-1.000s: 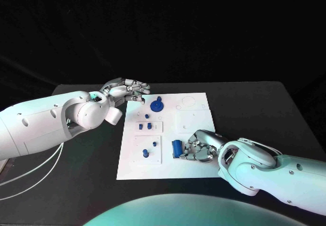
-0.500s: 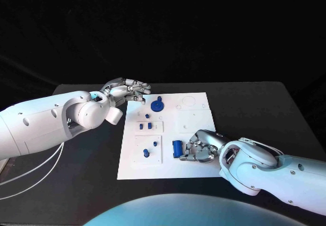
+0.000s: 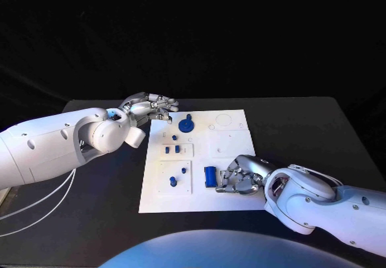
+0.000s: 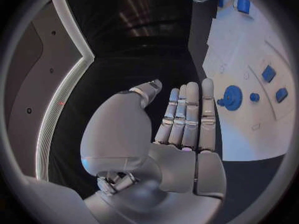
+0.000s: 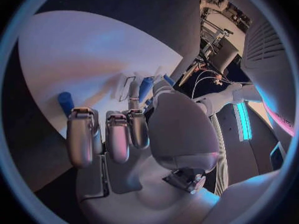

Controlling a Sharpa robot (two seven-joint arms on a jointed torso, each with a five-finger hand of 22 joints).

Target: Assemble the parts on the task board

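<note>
The white task board (image 3: 229, 134) lies mid-table. On its near half lies a long blue block (image 3: 210, 176), also seen in the left wrist view (image 4: 243, 2). My right hand (image 3: 238, 177) sits just right of that block with its fingers curled in and nothing plainly held (image 5: 121, 134). A blue gear (image 3: 186, 124) stands at the board's far left, and my left hand (image 3: 149, 106) hovers beside it off the board's corner. In the left wrist view its fingers (image 4: 187, 117) are straight and hold nothing, with the gear (image 4: 233, 94) just beyond them.
Small blue pegs stand in two raised square plates on the board's left side (image 3: 171, 149) (image 3: 172, 180), and one more peg (image 3: 174, 137) sits near the gear. The black table (image 3: 305, 128) extends right of the board.
My right hand has drawn slightly back toward the board's near right, and the blue block has stayed in place. The left hand has not moved.
</note>
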